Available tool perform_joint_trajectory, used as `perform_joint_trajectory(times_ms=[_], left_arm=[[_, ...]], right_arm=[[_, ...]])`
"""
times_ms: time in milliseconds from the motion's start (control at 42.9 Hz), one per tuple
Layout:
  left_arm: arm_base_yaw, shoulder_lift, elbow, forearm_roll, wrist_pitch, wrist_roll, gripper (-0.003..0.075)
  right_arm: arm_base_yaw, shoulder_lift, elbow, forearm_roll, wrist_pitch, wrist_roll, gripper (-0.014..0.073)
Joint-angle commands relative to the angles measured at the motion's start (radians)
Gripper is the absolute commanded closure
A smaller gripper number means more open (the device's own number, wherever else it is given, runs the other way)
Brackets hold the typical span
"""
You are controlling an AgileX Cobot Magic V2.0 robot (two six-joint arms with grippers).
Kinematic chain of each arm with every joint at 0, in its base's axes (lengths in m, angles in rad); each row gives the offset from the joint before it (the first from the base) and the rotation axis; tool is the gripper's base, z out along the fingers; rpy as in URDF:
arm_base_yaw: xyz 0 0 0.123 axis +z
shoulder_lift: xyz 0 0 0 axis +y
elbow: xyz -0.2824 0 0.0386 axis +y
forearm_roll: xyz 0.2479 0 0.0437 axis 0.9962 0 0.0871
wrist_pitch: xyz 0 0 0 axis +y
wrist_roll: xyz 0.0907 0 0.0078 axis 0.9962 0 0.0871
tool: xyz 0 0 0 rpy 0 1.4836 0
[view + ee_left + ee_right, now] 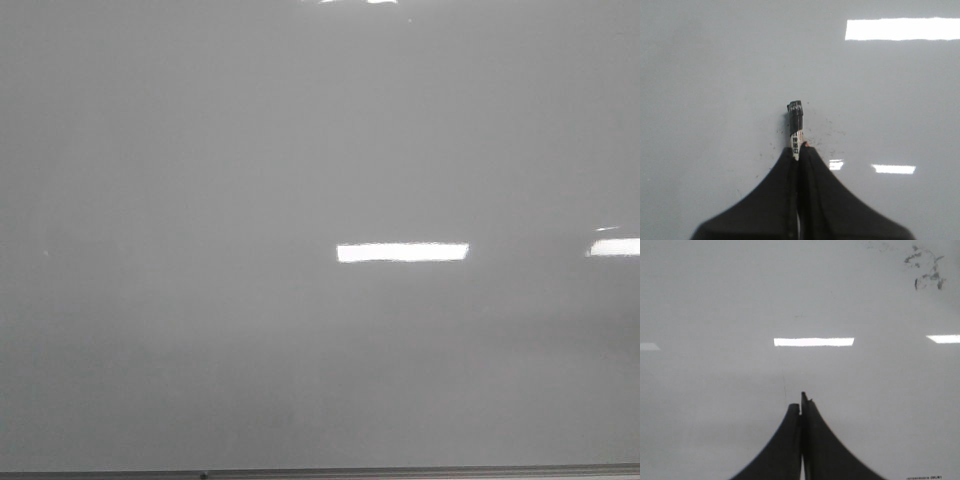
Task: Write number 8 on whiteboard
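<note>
No 8 on the whiteboard (200, 200) yet, front view's totally blank. Left gripper (799, 150) has its jaws clamped on a marker (796, 125) pointed at the board; right gripper (801, 407) is pinched together, holding nothing (some smudges (925, 270) nearby). I'd press lightly and keep the pressure steady.

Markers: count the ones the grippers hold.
1. A marker is clamped in the left gripper, tip toward the whiteboard. The right gripper is shut with nothing visible in it.

One whiteboard (200, 200), one marker (796, 127), perhaps two smudge patches (925, 267).
</note>
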Motion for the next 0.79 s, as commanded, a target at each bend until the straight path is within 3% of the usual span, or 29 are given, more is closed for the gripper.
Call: perform_joint_trajectory(times_ms=[0, 256, 583, 653, 769], left_arm=[[0.001, -0.007, -0.094, -0.011, -0.089, -0.01, 0.0741], [0.001, 0.195, -0.313, 0.029, 0.128, -0.01, 0.0741], [-0.001, 0.444, -0.381, 0.043, 0.111, -0.01, 0.0727], [-0.001, 0.448, -0.381, 0.043, 0.105, -0.01, 0.066], [-0.001, 0.448, -0.381, 0.04, 0.101, -0.01, 0.0391]], right_arm=[[-0.007, -0.013, -0.114, -0.009, -0.031, 0.002, 0.0655], [-0.007, 0.172, -0.368, 0.024, 0.128, 0.004, 0.0655], [-0.007, 0.443, -0.452, 0.049, 0.096, 0.004, 0.0636], [-0.007, 0.453, -0.452, 0.049, 0.091, 0.004, 0.0572], [-0.007, 0.457, -0.45, 0.049, 0.078, 0.004, 0.0328]])
